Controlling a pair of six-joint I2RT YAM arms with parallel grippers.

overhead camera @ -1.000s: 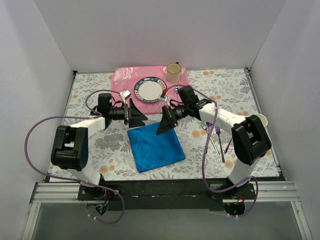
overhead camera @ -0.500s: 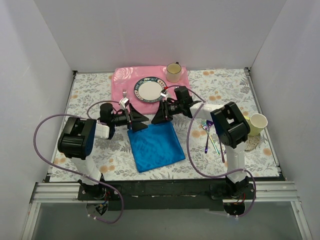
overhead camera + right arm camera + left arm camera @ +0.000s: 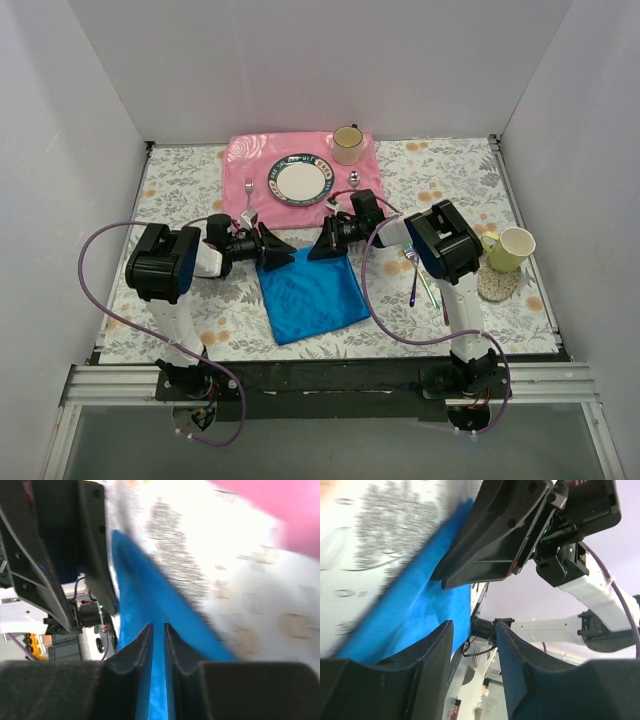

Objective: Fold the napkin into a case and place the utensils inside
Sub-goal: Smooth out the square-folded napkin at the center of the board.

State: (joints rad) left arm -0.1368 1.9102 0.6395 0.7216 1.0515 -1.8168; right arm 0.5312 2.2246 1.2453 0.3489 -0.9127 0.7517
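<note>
Now, left gripper (image 3: 472,628) fingers apart at napkin (image 3: 310,292) edge, right gripper (image 3: 158,628) fingers clamped on it.

napkin (image 3: 310,295) far edge hidden, utensils (image 3: 428,286) indistinct

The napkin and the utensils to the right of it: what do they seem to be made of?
The napkin looks like soft woven cloth, matte bright blue; it lies limp and flat with faint creases. The utensils are probably metal with an iridescent coating: slim and glossy, with a purple-to-green sheen. Coated plastic cannot be excluded.
</note>
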